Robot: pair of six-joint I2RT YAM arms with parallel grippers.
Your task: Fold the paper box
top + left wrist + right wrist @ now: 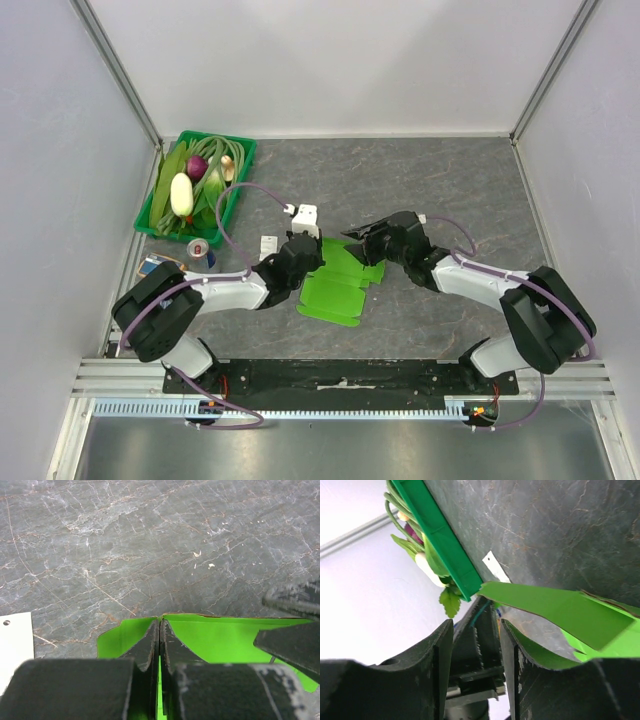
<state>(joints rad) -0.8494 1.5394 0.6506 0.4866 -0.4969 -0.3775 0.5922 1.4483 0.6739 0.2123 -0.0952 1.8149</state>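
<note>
The left gripper (160, 625) has its jaws pressed together, pinching an edge of the paper box (225, 640), which lies mid-table (450, 190). The right gripper (476, 630) has its jaws spread, beside a raised flap.

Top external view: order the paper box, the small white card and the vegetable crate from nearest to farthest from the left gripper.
1. paper box: pinched by the left gripper, spreading to its right.
2. small white card: lying just to its left.
3. vegetable crate: farther back on the left.
</note>
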